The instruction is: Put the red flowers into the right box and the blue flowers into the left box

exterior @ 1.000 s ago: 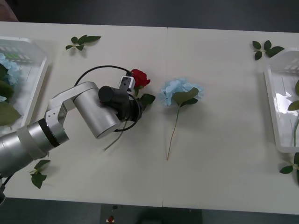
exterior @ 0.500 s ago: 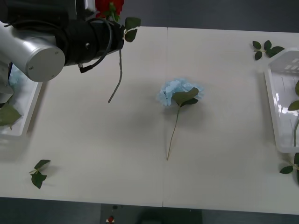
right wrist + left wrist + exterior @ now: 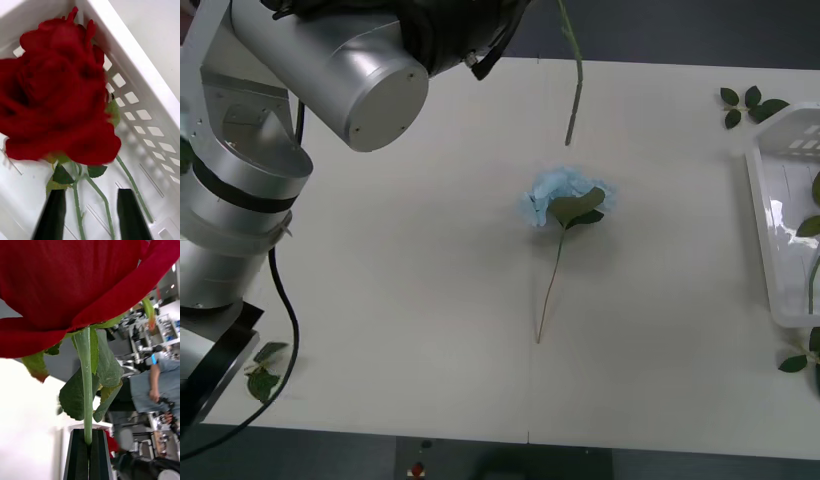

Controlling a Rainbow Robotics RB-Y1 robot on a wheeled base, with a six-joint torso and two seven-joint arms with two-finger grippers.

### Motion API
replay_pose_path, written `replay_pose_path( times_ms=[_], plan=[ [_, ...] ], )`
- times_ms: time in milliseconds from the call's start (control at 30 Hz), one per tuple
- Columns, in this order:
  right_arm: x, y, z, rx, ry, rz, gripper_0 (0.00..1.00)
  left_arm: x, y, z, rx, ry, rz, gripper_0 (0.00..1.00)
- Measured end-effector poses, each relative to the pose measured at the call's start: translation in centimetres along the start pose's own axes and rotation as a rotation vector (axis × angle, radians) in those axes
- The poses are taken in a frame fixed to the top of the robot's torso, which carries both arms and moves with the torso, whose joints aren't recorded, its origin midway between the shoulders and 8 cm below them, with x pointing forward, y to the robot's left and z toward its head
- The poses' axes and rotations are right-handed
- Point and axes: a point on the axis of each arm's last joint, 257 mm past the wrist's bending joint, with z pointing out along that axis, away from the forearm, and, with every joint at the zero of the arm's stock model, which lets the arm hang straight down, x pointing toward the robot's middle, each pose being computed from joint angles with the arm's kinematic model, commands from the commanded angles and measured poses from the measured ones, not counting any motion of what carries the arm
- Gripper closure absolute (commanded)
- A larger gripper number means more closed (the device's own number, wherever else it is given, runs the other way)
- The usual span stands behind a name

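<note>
My left gripper (image 3: 88, 455) is shut on the green stem of a red flower (image 3: 75, 288), and the rose head looms right in front of its camera. In the front view the raised left arm (image 3: 350, 70) crosses the top left, with the rose's stem (image 3: 572, 85) dangling above the table's far middle. A blue flower (image 3: 568, 198) lies flat mid-table, stem toward me. The right box (image 3: 780, 235) sits at the right edge. My right gripper (image 3: 92, 215) is open inside that box (image 3: 138, 75), just over another red flower (image 3: 56, 93) lying there. The left box is hidden behind the left arm.
Loose green leaf sprigs lie at the far right (image 3: 750, 103), the near right edge (image 3: 802, 358) and the near left corner (image 3: 262, 372). A seam runs down the table's middle (image 3: 532, 390). Green leaves and a stem (image 3: 812, 250) rest in the right box.
The left arm lifted the red rose off the table and swung it up and to the right. The stem now hangs over the table's far middle. The blue flower stayed put.
</note>
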Motion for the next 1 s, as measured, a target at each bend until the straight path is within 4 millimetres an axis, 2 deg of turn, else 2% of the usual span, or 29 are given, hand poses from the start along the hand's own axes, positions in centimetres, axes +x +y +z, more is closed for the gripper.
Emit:
replay_pose_path(
  times_ms=[67, 167, 267, 333, 467, 567, 733, 800, 1000],
  plan=[
    [-0.2, 0.1, 0.0, -0.004, -0.009, -0.026, 0.0, 0.6, -1.2, 0.4, 0.015, -0.017, 0.021, 1.0],
    [-0.1, 0.8, -0.3, -0.019, -0.004, -0.169, 0.0, 2.5, -2.6, 1.0, 0.029, -0.012, 0.08, 1.0],
    [0.8, 2.8, -1.5, -0.085, 0.033, -0.336, 0.0, 4.4, -3.8, 1.2, 0.048, 0.014, 0.106, 1.0],
    [1.2, 4.3, -2.9, -0.153, 0.056, -0.376, 0.0, 5.1, -4.7, 0.9, 0.068, 0.023, 0.108, 1.0],
    [2.4, 7.6, -6.8, -0.344, 0.111, -0.392, 0.0, 5.3, -6.1, 0.3, 0.101, 0.024, 0.113, 1.0],
    [3.4, 10.0, -9.5, -0.495, 0.119, -0.485, 0.0, 6.0, -6.6, 0.0, 0.112, 0.032, 0.127, 1.0],
    [6.7, 13.8, -13.6, -0.743, 0.158, -0.664, 0.0, 7.8, -6.7, 0.1, 0.114, 0.054, 0.157, 1.0],
    [8.4, 15.5, -15.8, -0.87, 0.182, -0.715, 0.0, 8.0, -6.9, -0.1, 0.12, 0.058, 0.16, 1.0],
    [11.3, 17.7, -20.8, -1.138, 0.154, -0.904, 0.0, 8.1, -7.6, -0.4, 0.136, 0.057, 0.163, 1.0]
  ],
)
